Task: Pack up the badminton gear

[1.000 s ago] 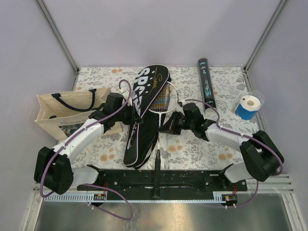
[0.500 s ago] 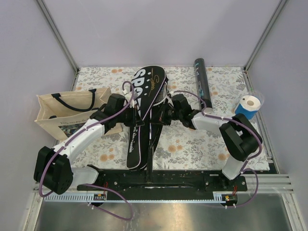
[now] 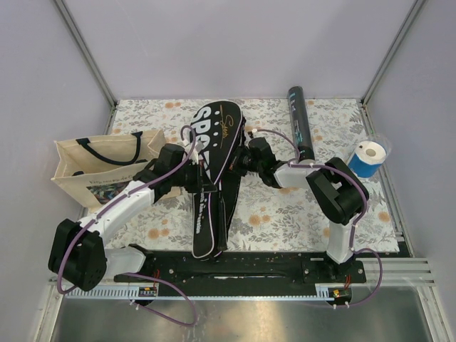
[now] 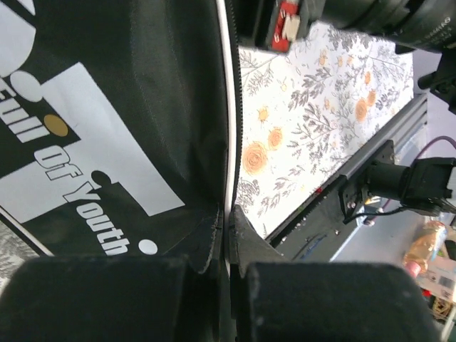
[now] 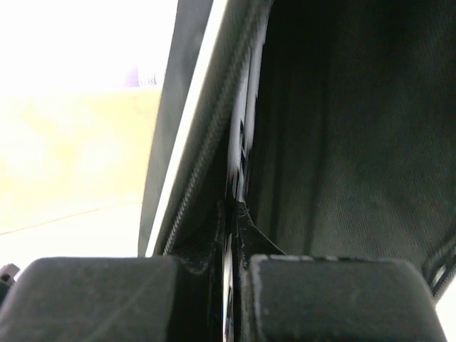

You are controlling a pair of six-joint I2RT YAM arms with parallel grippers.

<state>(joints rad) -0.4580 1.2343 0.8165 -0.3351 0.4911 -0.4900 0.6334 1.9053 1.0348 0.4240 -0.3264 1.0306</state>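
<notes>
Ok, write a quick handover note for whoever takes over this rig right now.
Left gripper: shut on the cover, at its front panel's right zip edge.
Right gripper: shut on the racket's shaft.
The cover lies mid-table. The racket is apparently inside it, mostly hidden.
Black tube: lying far right, not packed.
No shuttlecocks in view.
Left to do: close the cover, stow the tube.

Black racket-shaped fabric cover [image 4: 142, 92] ran past the left wrist view's edges, white lettering [image 4: 100, 167] cropped, zip seam [image 5: 210, 135] blurred at the right wrist
</notes>
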